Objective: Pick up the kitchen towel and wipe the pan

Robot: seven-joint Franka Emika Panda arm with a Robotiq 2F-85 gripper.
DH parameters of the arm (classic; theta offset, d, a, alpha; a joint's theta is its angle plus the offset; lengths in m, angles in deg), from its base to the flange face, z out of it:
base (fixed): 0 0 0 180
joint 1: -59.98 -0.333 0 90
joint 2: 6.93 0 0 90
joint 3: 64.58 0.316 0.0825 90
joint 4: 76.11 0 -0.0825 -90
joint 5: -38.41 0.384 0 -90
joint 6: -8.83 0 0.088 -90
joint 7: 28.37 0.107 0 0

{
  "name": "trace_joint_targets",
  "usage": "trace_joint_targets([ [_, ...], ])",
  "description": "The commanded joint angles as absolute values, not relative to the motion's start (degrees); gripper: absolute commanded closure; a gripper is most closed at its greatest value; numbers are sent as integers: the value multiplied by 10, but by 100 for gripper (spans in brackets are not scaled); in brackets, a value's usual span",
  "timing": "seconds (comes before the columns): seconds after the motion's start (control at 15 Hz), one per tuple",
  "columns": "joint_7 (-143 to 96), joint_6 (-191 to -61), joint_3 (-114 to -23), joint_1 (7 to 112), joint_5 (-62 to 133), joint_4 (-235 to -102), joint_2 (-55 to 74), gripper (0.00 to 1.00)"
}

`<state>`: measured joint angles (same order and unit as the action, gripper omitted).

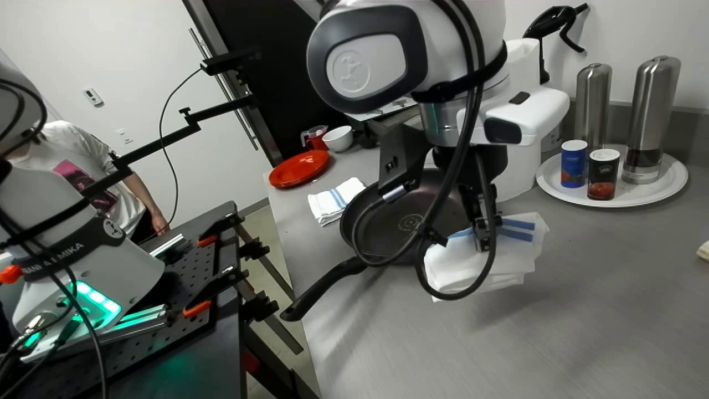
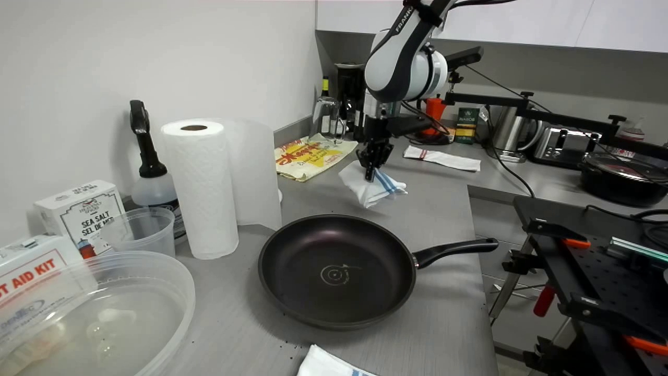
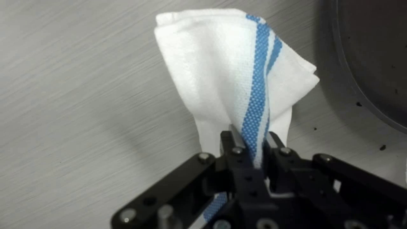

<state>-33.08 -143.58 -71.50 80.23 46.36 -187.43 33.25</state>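
Blue-striped towel pinched btwn jaws, over cntr nr pan.

Woven cloth towel, smooth pan.

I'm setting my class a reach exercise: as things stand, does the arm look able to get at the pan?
Most likely yes: the gripper holds the towel in the air beside the pan, no obstacle shows between them in the wrist view, and the pan's inside is uncovered.
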Motion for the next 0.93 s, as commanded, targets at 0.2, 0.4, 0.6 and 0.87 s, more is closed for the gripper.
trace_joint_targets([
  [0.2, -324, -1434, -710, 815, 474, -1828, 385, 96],
  [0.4, -322, -1433, -710, 816, 474, -1817, 398, 96],
  [0.6, -321, -1431, -709, 818, 474, -1808, 409, 96],
  [0.87, -319, -1431, -710, 818, 474, -1800, 417, 96],
])
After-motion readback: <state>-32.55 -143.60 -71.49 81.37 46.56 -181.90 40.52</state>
